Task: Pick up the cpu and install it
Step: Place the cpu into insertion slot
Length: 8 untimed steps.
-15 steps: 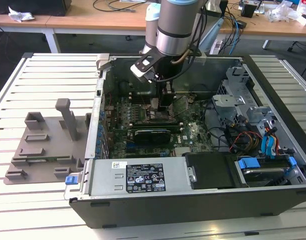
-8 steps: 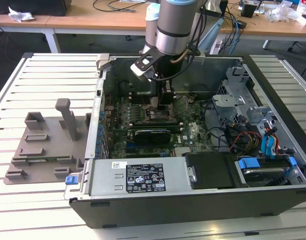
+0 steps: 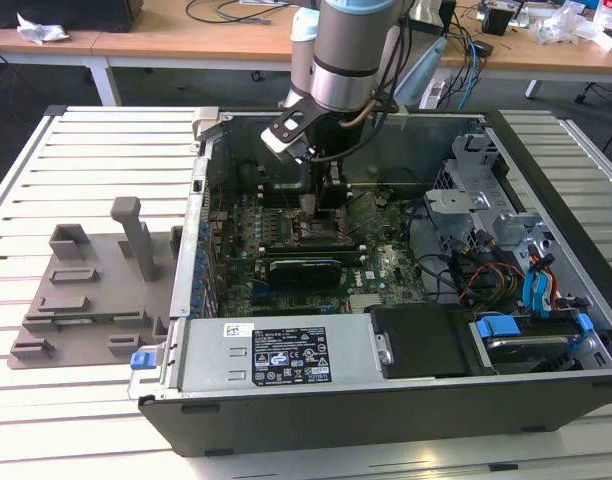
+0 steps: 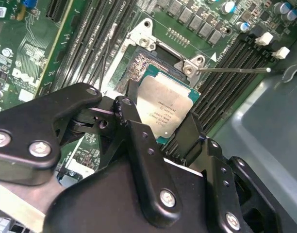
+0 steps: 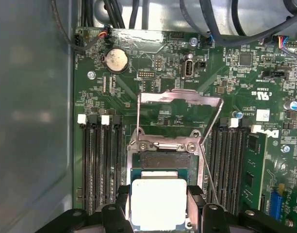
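The cpu (image 5: pixel 158 201) is a flat square chip with a pale silver top, and my gripper (image 5: pixel 158 213) is shut on it by two opposite edges. In both wrist views it hangs over the near part of the open motherboard socket (image 5: pixel 165 159), whose metal load plate (image 5: pixel 180 99) is flipped up. The second wrist view shows the cpu (image 4: pixel 169 108) between the black fingers (image 4: pixel 133 99), partly covering the socket (image 4: pixel 141 65). Whether the chip touches the socket I cannot tell. In the exterior view the gripper (image 3: pixel 321 200) reaches down into the computer case over the motherboard (image 3: pixel 286 235).
Memory slots (image 5: pixel 102 165) flank the socket on both sides, and a thin lever (image 5: pixel 211 145) stands beside it. The open case (image 3: pixel 286 400) holds cables, a drive cage (image 3: pixel 486 215) and a power supply. A grey fixture (image 3: pixel 86 285) sits on the slatted table at the exterior view's left.
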Each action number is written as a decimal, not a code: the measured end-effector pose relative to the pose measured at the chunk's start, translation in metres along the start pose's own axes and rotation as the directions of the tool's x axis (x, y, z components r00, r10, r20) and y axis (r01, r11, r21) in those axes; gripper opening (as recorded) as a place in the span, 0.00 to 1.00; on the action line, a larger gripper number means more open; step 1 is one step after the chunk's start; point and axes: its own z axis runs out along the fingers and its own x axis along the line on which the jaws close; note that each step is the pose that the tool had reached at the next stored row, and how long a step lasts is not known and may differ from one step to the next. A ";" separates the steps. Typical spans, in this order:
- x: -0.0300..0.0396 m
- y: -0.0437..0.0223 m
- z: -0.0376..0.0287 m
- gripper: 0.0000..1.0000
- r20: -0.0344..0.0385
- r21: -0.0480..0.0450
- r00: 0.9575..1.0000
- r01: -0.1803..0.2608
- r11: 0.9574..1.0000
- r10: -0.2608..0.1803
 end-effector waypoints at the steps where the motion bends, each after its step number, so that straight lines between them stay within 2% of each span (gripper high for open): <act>1: -0.0019 0.0001 0.0011 0.55 0.004 0.000 1.000 -0.002 1.000 0.002; 3: -0.0025 0.0002 0.0037 0.55 0.028 0.001 1.000 -0.008 1.000 0.008; 8: -0.0023 0.0006 0.0101 0.55 0.028 0.001 1.000 -0.008 1.000 0.008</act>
